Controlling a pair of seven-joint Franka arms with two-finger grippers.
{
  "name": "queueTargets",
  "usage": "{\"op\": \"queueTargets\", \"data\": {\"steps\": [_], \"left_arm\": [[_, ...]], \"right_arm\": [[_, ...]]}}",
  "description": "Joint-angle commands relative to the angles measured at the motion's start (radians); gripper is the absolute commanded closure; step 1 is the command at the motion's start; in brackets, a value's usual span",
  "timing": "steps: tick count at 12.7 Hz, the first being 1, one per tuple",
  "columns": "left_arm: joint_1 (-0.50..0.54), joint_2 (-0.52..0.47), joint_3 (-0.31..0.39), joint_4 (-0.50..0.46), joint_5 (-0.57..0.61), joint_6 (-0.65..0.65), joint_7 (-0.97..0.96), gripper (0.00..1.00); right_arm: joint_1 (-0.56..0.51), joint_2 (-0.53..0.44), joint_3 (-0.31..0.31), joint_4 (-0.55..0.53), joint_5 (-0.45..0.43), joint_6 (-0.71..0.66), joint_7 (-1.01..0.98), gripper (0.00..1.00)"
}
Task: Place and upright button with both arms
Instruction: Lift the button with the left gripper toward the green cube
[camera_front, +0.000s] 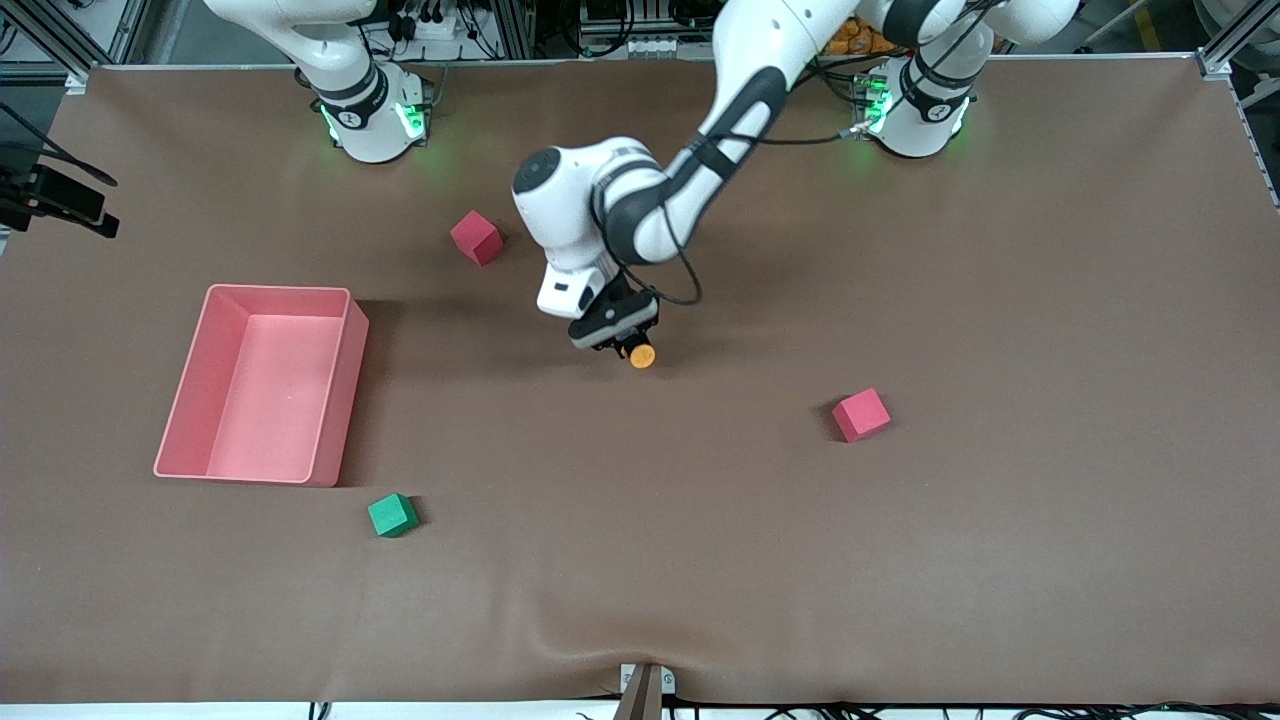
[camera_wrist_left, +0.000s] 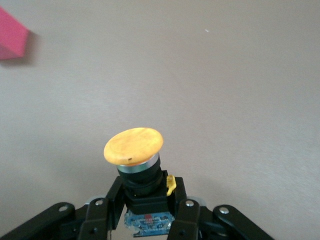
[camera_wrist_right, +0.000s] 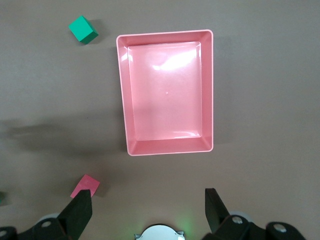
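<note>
Brown bench (camera_front: 1000, 560): left hand (camera_front: 618, 340) grips button (camera_front: 641, 355) by its black body, above mid-bench, cap tilted sideways. Right hand (camera_wrist_right: 150, 212) waits wide open above pink tray (camera_wrist_right: 207, 90). Pickup done; placing and uprighting remain.

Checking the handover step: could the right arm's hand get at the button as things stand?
Probably yes: the button hangs in the shut left hand over bare table, orange cap exposed. The right hand waits open above the pink tray.
</note>
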Motion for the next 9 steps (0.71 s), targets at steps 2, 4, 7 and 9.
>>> {"op": "queueTargets", "data": {"steps": [2,4,7,9], "left_arm": [[-0.083,0.011,0.026,-0.006,0.179,-0.1,-0.232,0.96],[-0.117,0.03,0.029,-0.006,0.25,-0.14,-0.311,0.96],[-0.181,0.076,0.026,-0.021,0.416,-0.192,-0.428,0.96],[-0.216,0.094,0.029,-0.021,0.452,-0.198,-0.489,0.93]], "right_arm": [[-0.014,0.008,0.004,0.032,0.005,-0.013,0.014,0.0],[-0.014,0.013,0.004,0.033,0.008,-0.002,0.014,0.0],[-0.014,0.015,0.006,0.032,0.012,0.021,0.013,0.0],[-0.009,0.016,0.006,0.032,0.02,0.021,0.008,0.0]]}}
